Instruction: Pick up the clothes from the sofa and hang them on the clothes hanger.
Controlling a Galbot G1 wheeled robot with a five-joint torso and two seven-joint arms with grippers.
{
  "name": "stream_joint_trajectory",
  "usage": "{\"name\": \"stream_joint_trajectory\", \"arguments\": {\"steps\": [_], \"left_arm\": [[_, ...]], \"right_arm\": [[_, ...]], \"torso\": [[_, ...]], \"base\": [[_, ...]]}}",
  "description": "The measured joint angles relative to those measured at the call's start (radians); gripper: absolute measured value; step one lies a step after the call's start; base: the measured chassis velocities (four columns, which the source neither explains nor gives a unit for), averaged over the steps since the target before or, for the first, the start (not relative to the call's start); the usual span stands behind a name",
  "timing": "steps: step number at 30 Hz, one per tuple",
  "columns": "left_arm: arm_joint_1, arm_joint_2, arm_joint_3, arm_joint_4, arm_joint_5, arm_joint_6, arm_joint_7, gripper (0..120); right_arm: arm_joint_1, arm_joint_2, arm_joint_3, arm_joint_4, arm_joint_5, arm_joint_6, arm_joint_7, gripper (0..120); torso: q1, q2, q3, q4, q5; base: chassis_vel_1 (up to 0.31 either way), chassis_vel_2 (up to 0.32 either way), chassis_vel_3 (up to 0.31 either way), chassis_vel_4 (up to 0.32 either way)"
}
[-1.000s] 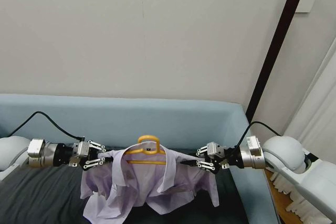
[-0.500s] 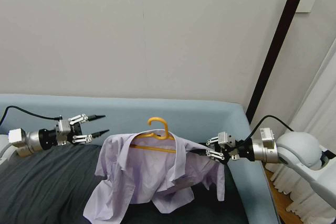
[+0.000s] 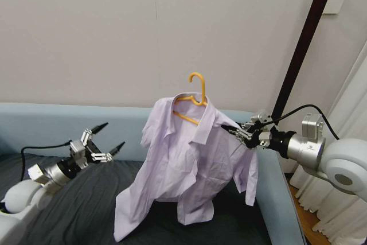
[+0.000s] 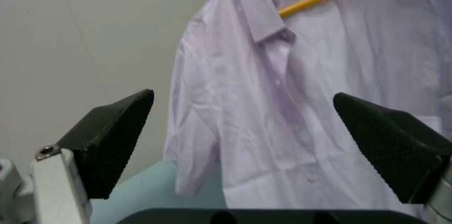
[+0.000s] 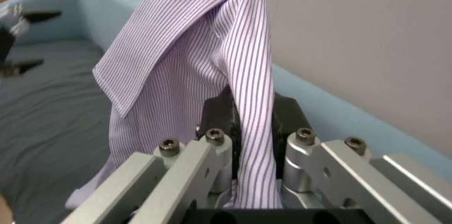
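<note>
While the right gripper (image 3: pixel 237 131) grips one shoulder of the pale lilac striped shirt (image 3: pixel 183 164), the garment hangs in the air in front of the light blue sofa (image 3: pixel 51 120), above the dark seat cushion (image 3: pixel 74 210). Whether its lowest hem touches the cushion cannot be told. A yellow hanger (image 3: pixel 194 100) sits inside the collar, tilted, with its hook standing free above the shirt against the pale wall (image 3: pixel 114 32).

In the right wrist view the gripper's black pads (image 5: pixel 215 115) are pressed close together on a fold of the striped cloth, which runs up and away from them.

The left gripper (image 3: pixel 113 134) sits low on the robot's left, over the cushion and well apart from the shirt. Its fingers (image 4: pixel 113 139) are spread wide with nothing between them, and the left wrist view shows the shirt front and the hanger's bar beyond the gap.

A dark slanting pole (image 3: pixel 301 44) rises behind the right arm, near the sofa's end.
</note>
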Motion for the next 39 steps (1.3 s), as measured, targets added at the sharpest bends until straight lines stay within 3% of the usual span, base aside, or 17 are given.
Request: {"name": "stream_joint_trajectory", "arguments": {"steps": [6, 11, 15, 22, 27, 39], "left_arm": [[0.110, -0.063, 0.002, -0.133, 0.029, 0.030, -0.120, 100], [0.148, -0.089, 0.010, -0.184, 0.030, 0.035, -0.125, 100], [0.162, -0.108, 0.026, -0.176, 0.052, 0.032, -0.115, 100], [0.166, -0.119, 0.044, -0.156, 0.082, 0.032, -0.103, 100], [0.188, -0.129, 0.056, -0.145, 0.115, 0.033, -0.094, 100], [0.209, -0.247, 0.136, -0.079, 0.091, 0.087, -0.115, 100]], "right_arm": [[0.213, 0.048, 0.009, 0.042, 0.201, -0.154, 0.247, 8], [0.341, 0.084, 0.005, 0.038, 0.265, -0.196, 0.364, 8], [0.357, 0.100, -0.003, 0.038, 0.238, -0.204, 0.389, 8], [0.253, 0.107, -0.022, 0.042, 0.113, -0.204, 0.379, 8], [0.251, 0.129, -0.021, 0.043, 0.114, -0.203, 0.392, 8], [0.291, 0.193, -0.021, 0.047, 0.112, -0.184, 0.404, 8]], "torso": [[0.000, 0.000, 0.000, 0.0002, -0.0002], [0.000, 0.000, 0.000, 0.0000, -0.0001], [0.000, 0.000, 0.000, 0.0002, -0.0004], [0.000, 0.000, 0.000, -0.0004, 0.0001], [0.000, 0.000, 0.000, 0.0000, 0.0001], [0.000, 0.000, 0.000, 0.0006, -0.0004]], "base": [[0.000, 0.000, 0.000, 0.000], [0.000, 0.000, 0.000, 0.000], [0.000, 0.000, 0.000, 0.000], [0.000, 0.000, 0.000, 0.000], [0.000, 0.000, 0.000, 0.000], [0.000, 0.000, 0.000, 0.000]]}}
